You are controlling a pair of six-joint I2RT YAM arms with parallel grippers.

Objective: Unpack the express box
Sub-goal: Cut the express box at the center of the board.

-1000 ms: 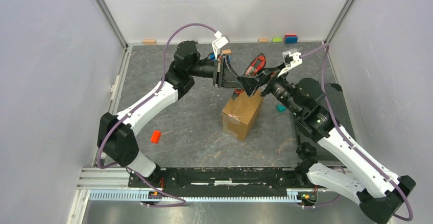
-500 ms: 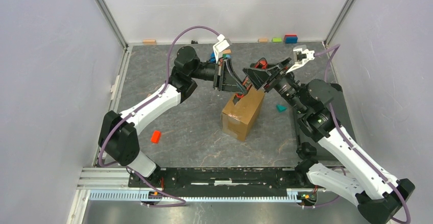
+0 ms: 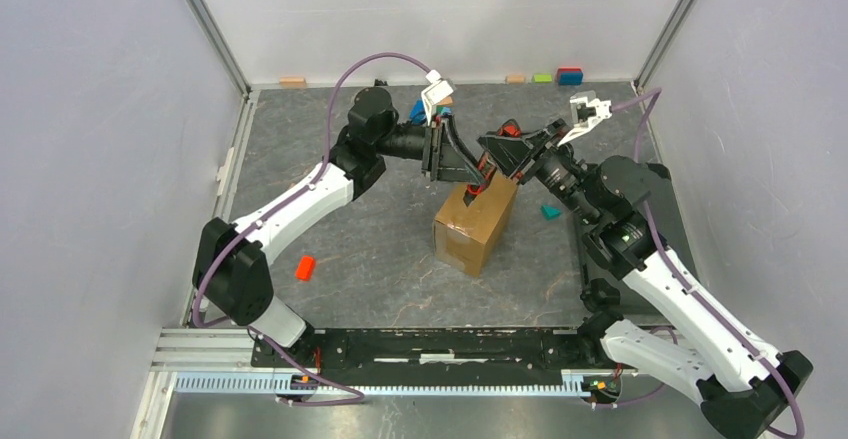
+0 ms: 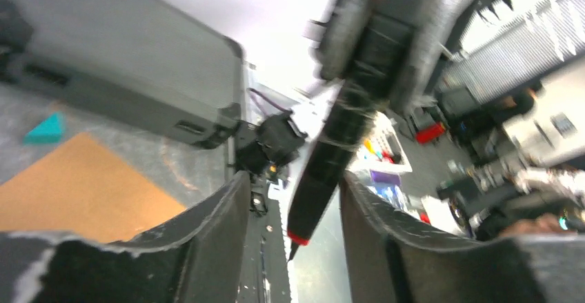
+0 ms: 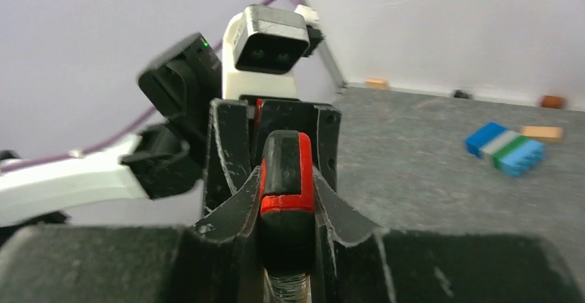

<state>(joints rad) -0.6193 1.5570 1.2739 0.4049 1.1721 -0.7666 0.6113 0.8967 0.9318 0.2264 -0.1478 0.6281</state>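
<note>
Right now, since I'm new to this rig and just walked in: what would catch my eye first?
Both arms meet above the brown express box at mid-table. A black-and-red tool sits between them: the right gripper clamps it, while the left gripper stands open around it.

— Does the tool (image 3: 487,172) show from above?
— Only red slivers. The left gripper (image 3: 474,171) and right gripper (image 3: 494,154) cover the rest, and the far edge of the box (image 3: 470,229).
— And the left wrist view?
— Blurred; the box runs off-frame.
</note>
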